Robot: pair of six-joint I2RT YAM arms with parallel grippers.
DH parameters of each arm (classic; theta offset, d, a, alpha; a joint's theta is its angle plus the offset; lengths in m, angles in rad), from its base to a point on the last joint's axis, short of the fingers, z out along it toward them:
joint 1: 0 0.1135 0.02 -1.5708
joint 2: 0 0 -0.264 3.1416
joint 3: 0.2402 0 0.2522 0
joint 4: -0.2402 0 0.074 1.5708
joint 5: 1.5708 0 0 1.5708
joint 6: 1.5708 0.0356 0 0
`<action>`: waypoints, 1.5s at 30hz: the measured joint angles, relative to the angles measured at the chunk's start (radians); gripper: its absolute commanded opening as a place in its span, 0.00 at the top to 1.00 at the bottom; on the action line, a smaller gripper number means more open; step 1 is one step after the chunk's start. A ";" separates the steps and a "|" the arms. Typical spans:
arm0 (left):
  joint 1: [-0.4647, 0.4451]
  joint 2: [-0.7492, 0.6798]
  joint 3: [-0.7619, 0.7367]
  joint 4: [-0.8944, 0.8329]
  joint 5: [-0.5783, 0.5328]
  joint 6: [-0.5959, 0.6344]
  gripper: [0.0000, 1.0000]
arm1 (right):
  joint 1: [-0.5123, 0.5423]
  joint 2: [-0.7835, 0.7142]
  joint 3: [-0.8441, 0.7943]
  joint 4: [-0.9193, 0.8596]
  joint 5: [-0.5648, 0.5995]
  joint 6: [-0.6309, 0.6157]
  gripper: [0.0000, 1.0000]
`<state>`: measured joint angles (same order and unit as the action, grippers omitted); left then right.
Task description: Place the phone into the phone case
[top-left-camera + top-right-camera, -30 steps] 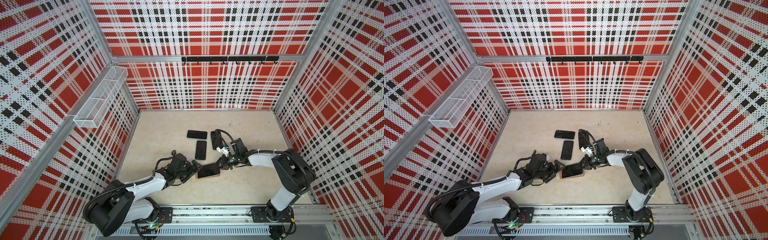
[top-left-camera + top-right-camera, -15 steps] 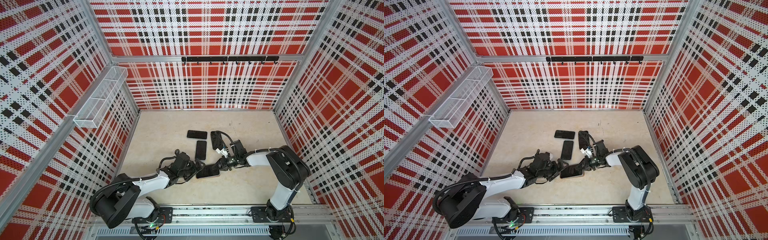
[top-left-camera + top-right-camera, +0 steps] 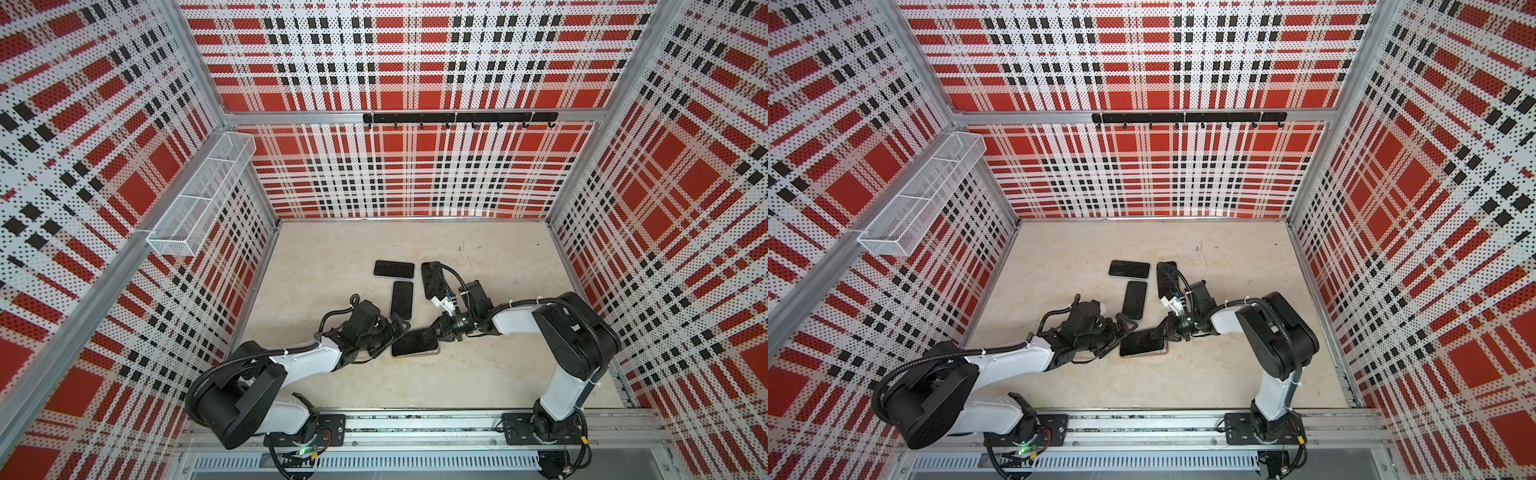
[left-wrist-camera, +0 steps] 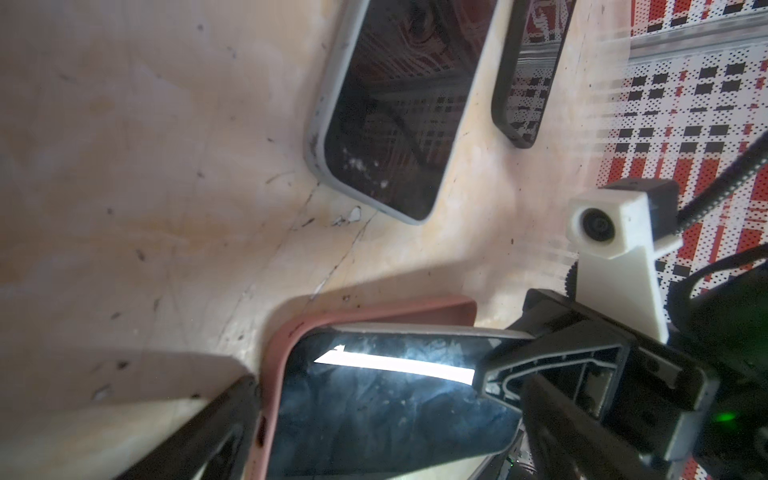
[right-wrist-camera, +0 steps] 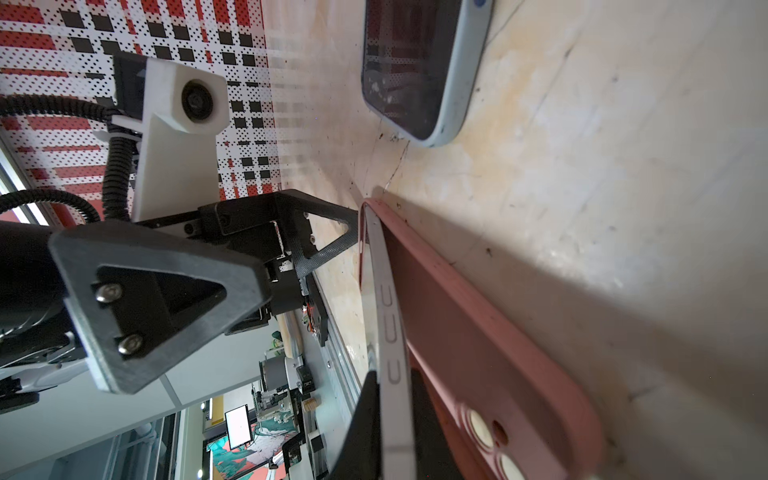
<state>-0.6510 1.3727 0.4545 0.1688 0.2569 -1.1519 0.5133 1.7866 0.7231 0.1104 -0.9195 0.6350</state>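
Observation:
The phone (image 3: 415, 341) (image 3: 1142, 341) lies screen up, partly inside the pink phone case (image 4: 286, 357) (image 5: 478, 353) on the table's front middle. In the right wrist view its silver edge (image 5: 388, 311) stands lifted off the case at the camera-hole end. My right gripper (image 3: 433, 331) (image 3: 1159, 331) (image 5: 395, 432) is shut on that edge. At the opposite end my left gripper (image 3: 392, 338) (image 3: 1119, 338) (image 4: 386, 436) stands open. One of its fingers (image 4: 216, 424) sits just outside the case's rim.
A phone in a pale case (image 3: 402, 300) (image 4: 395, 104) (image 5: 415, 70) lies just behind. Farther back are a black phone (image 3: 394, 269) and a second black phone (image 3: 430, 278) under the right arm's cable. A wire basket (image 3: 199, 199) hangs on the left wall.
My left gripper has moved slightly farther back at the case's end, still open. The right arm's elbow has swung a little left; phone and case have barely shifted.

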 measured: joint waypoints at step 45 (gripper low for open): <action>0.000 -0.111 -0.066 0.003 -0.004 -0.018 0.08 | 0.094 -0.394 0.103 -0.552 0.776 -0.180 0.48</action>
<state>-0.6506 1.2617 0.3885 0.1719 0.2531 -1.1698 0.6075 1.3930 0.8261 -0.4412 -0.1440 0.4553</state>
